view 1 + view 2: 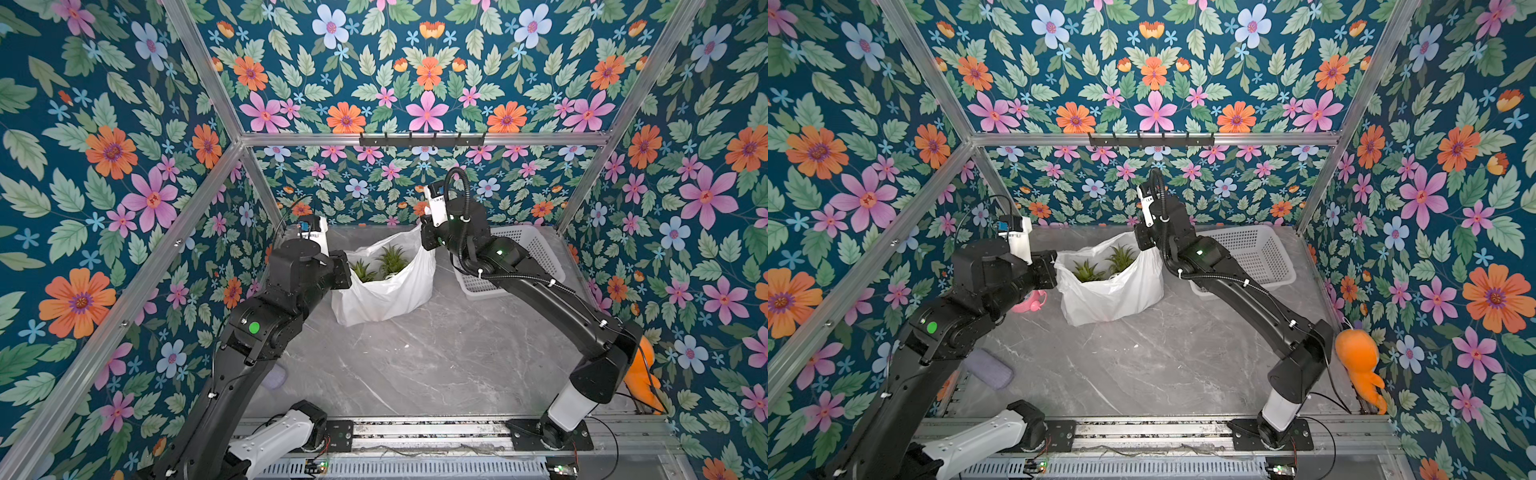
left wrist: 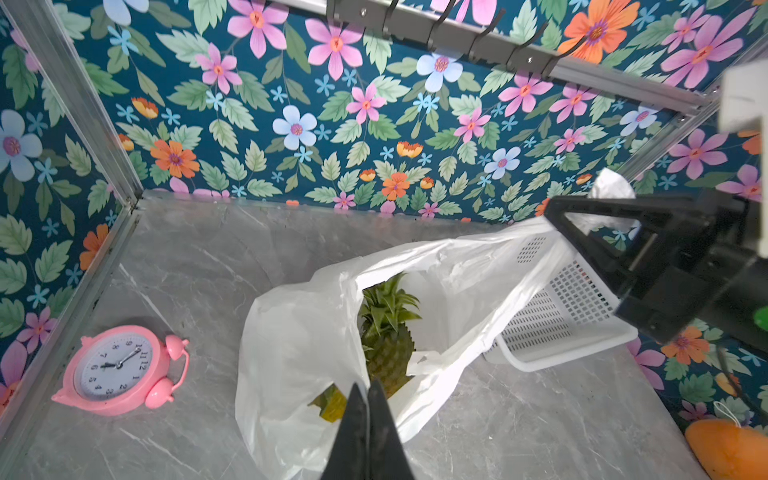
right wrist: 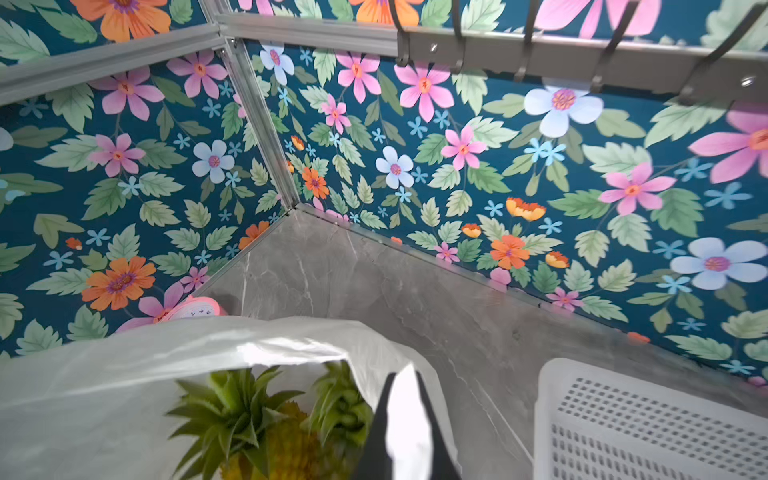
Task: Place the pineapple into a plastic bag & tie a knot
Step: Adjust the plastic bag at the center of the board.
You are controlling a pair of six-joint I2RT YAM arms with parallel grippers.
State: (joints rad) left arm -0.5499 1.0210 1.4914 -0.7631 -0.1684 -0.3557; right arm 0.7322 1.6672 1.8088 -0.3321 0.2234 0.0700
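The white plastic bag (image 1: 382, 299) (image 1: 1113, 297) stands open at the back middle of the table. Two pineapples stand in it, their green crowns (image 1: 390, 259) (image 1: 363, 270) showing at the mouth. In the wrist views the pineapple (image 2: 388, 340) (image 3: 257, 432) sits deep inside the bag (image 2: 299, 353) (image 3: 104, 395). My left gripper (image 1: 348, 266) (image 2: 367, 384) is shut on the bag's left rim. At the right rim my right gripper (image 1: 426, 245) (image 3: 404, 376) is shut on a handle strap and holds it up, white film showing between its fingers. No knot is in view.
A white perforated basket (image 1: 528, 249) (image 2: 561, 316) lies just right of the bag, under my right arm. A pink alarm clock (image 2: 118, 370) (image 1: 1030, 301) lies left of the bag. An orange plush toy (image 1: 1358, 365) is at the right wall. A hook rail (image 1: 422, 139) crosses the back wall.
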